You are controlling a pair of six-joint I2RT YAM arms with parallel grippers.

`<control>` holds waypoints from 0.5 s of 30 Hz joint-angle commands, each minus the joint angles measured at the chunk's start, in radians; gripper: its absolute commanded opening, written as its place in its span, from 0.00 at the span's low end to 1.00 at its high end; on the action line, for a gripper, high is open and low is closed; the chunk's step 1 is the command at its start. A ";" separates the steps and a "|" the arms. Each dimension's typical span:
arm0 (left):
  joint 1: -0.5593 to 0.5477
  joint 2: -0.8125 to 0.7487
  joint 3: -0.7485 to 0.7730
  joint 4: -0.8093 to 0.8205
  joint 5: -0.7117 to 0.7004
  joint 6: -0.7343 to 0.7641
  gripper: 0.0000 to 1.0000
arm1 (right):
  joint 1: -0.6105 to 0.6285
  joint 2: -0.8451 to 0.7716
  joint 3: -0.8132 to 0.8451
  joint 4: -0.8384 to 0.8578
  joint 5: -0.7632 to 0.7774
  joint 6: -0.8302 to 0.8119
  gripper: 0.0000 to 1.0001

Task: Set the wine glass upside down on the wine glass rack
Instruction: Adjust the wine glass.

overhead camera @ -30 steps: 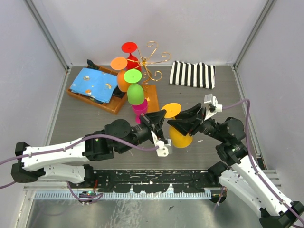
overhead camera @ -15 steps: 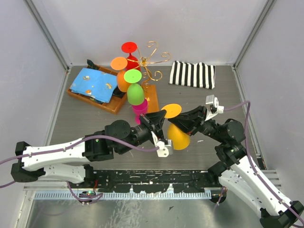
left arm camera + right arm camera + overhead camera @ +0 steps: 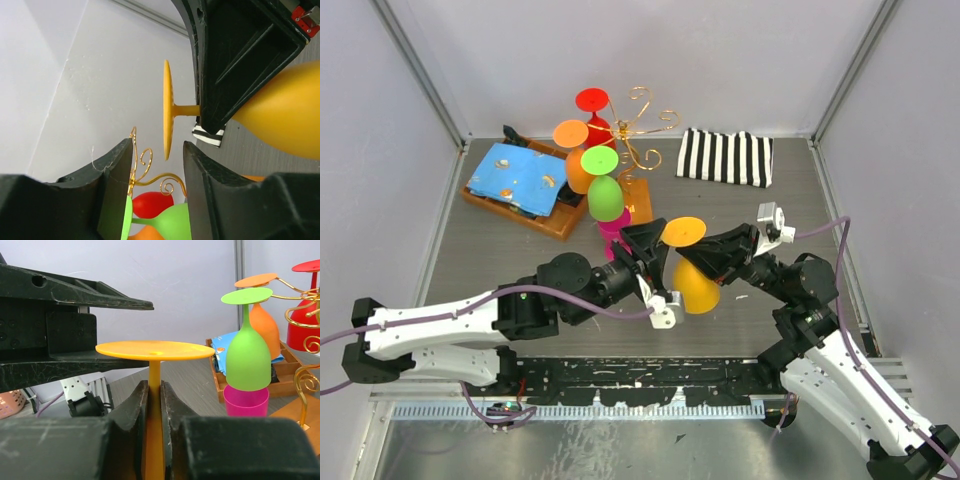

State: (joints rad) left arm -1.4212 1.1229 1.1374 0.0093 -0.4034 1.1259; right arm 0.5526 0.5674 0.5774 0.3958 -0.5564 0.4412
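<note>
Right wrist view: yellow wine glass (image 3: 155,350) inverted, foot up, stem pinched between right jaws, closed tight on it. Left wrist view: left jaws parted, holding nothing; foot disc edge-on just ahead of gap, not touching. Top external: glass aloft over worktop (image 3: 520,262), tilted, near front of wine glass rack (image 3: 640,205), apart from it. Green glass (image 3: 606,198), orange glass (image 3: 570,133), red glass (image 3: 592,99) inverted at rack.
</note>
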 commanded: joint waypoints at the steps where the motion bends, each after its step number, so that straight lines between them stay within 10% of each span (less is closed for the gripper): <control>1: -0.002 -0.035 0.013 0.017 -0.034 -0.021 0.54 | 0.001 -0.008 0.017 0.017 0.066 -0.047 0.00; 15: 0.441 -0.068 0.163 -0.214 0.275 -0.432 0.66 | 0.002 0.208 0.108 -0.018 0.215 -0.287 0.00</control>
State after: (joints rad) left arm -1.1233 1.0458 1.2358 -0.1524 -0.2939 0.8410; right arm 0.5526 0.6872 0.6109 0.3565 -0.4213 0.2352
